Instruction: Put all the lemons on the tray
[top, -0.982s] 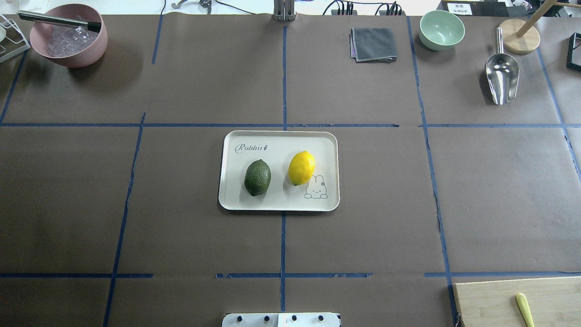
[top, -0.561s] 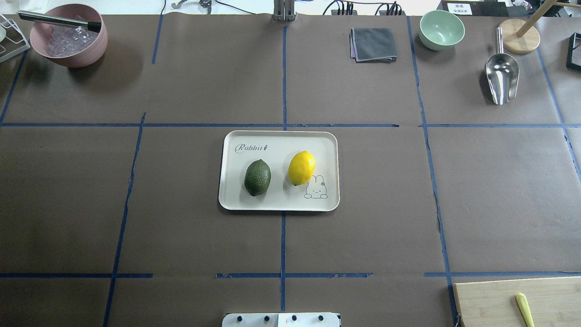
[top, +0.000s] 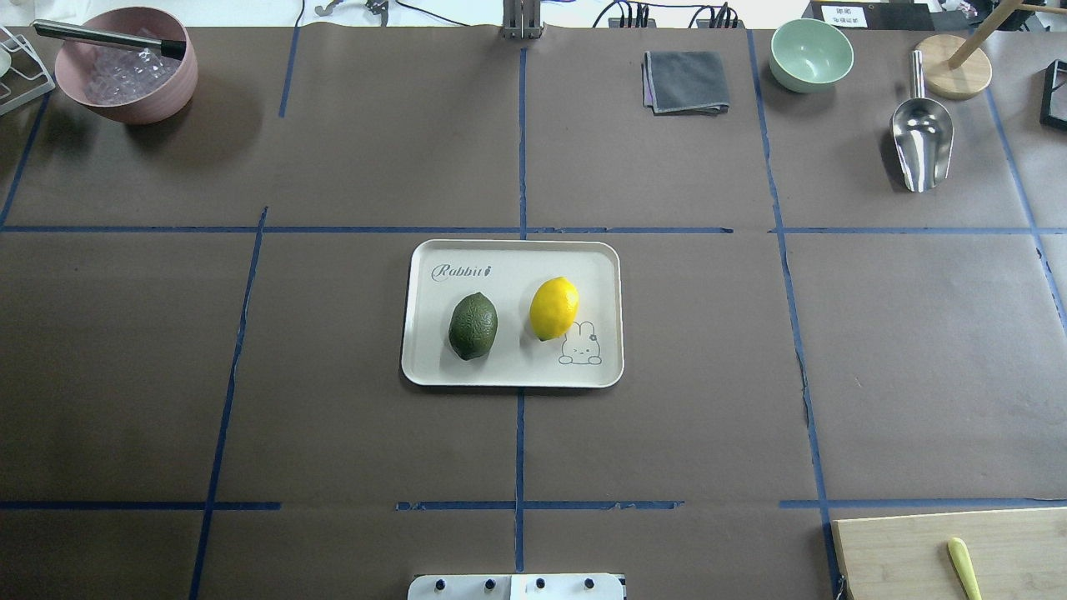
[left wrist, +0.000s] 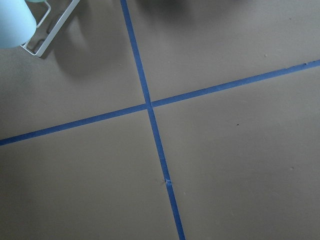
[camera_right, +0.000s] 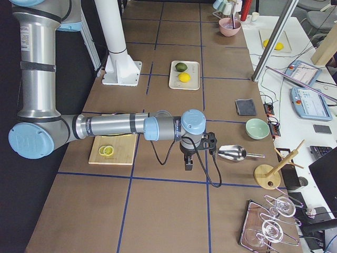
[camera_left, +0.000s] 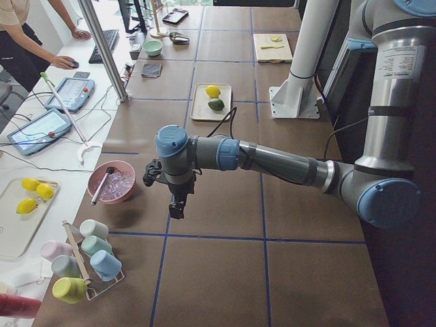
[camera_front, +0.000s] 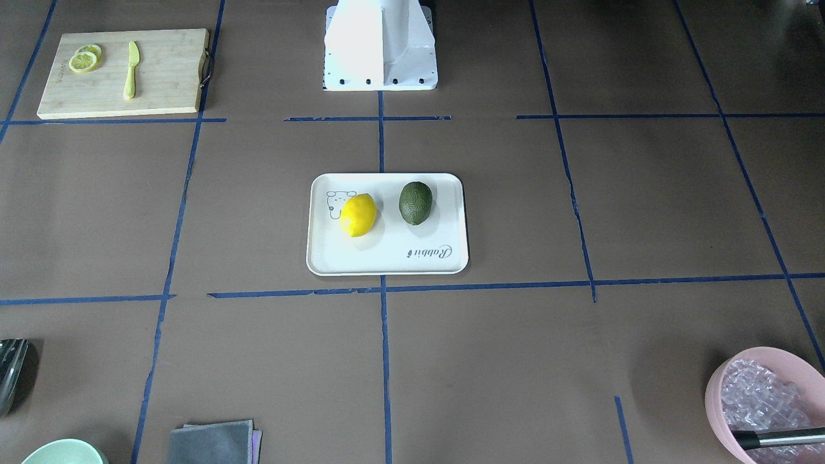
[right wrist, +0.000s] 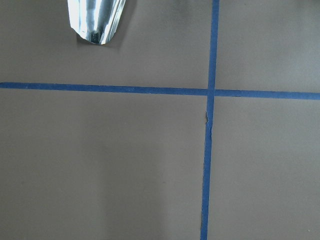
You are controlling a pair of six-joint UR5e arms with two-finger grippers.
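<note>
The cream-white tray (top: 508,371) lies at the table's middle. The dark green lemon (top: 473,325) and the yellow lemon (top: 553,307) lie side by side on it, apart from each other. Both also show in the front-facing view: the green lemon (camera_front: 416,202) and the yellow lemon (camera_front: 358,214) on the tray (camera_front: 387,258). My left gripper (camera_left: 176,208) hangs over bare table far to the left, near the pink bowl. My right gripper (camera_right: 188,163) hangs far to the right, near the metal scoop. Both show only in the side views, so I cannot tell whether they are open or shut.
A pink bowl (top: 125,75) of ice with a tool in it stands back left. A grey cloth (top: 686,81), a green bowl (top: 811,54) and a metal scoop (top: 920,137) are back right. A wooden cutting board (camera_front: 122,74) holds lemon slices (camera_front: 84,59) and a yellow knife.
</note>
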